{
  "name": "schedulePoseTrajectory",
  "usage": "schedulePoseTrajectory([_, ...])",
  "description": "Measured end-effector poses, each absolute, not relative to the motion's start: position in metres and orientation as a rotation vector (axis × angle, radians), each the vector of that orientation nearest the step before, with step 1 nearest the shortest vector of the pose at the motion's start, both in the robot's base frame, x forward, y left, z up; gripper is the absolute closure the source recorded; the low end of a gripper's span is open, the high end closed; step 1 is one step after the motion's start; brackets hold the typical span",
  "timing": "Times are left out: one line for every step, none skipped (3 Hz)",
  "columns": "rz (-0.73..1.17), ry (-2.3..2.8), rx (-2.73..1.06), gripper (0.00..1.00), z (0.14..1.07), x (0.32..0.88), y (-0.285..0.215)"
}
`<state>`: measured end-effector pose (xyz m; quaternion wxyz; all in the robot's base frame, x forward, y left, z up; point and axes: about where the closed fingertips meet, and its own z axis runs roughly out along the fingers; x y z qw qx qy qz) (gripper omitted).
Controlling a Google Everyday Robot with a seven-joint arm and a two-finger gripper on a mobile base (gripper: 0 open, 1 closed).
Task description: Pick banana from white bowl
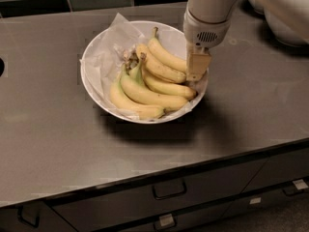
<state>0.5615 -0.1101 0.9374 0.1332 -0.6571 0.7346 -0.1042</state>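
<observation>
The white bowl [91, 64] sits on the grey counter, lined with crumpled white paper. It holds several yellow bananas. The single loose banana [166, 56] lies on top at the back, with its thin greenish stem pointing up-left and its right end under my gripper. A bunch of bananas [145, 93] joined at a brown crown lies in front of it. My gripper [197, 67] points straight down at the bowl's right side, with its tan tip at the right end of the loose banana and touching or just above it.
A large white rounded object [285, 28] stands at the back right of the counter. A dark tiled wall runs along the back. Drawers with handles [169, 190] are below the counter's front edge. A dark opening [1, 66] shows at the far left edge.
</observation>
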Motion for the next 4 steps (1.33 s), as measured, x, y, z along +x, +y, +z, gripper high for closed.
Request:
schedulePoseTrajectory([-0.320,2.132,-1.935,0.43,0.933,0.564,-0.110])
schedulePoseTrajectory([-0.338,2.135,-1.955,0.43,0.927,0.567,-0.111])
schedulePoseTrajectory([-0.357,2.142,-1.967,0.45,0.922,0.569,-0.113])
schedulePoseTrajectory([-0.357,2.142,-1.967,0.64,0.922,0.569,-0.113])
